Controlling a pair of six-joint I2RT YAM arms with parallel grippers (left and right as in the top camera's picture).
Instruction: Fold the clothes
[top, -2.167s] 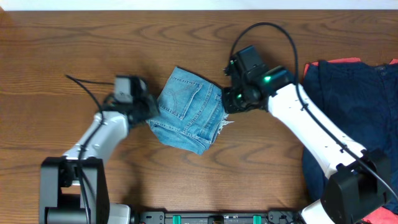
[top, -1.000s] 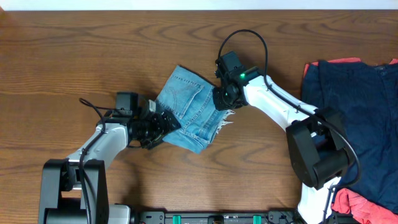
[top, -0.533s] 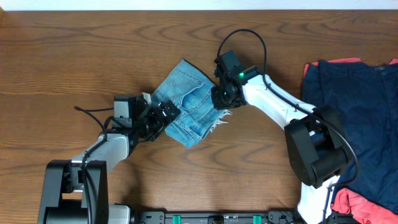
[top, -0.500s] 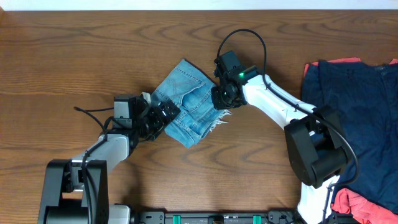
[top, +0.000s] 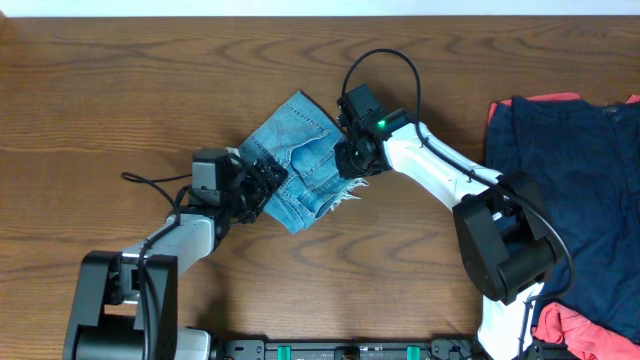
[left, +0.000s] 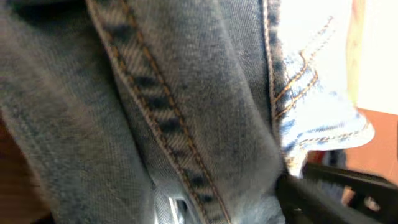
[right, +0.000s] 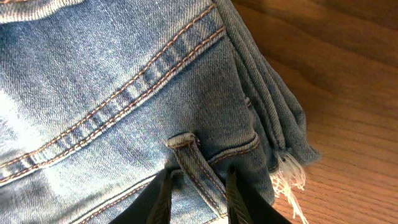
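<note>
The right gripper (right: 198, 180) is set narrow, with a fold of the jeans (right: 112, 93) loose between its fingers, right by a belt loop (right: 186, 152). The left gripper (top: 264, 186) is buried in the denim's left edge, and it's set wide, tbh. The jeans are bundled small in the middle of the table (top: 120, 90), with a frayed hem (top: 352, 192) poking out. A dark navy garment (top: 570, 170) is spread over a coral-red one (top: 568, 325), well off to the right.
</note>
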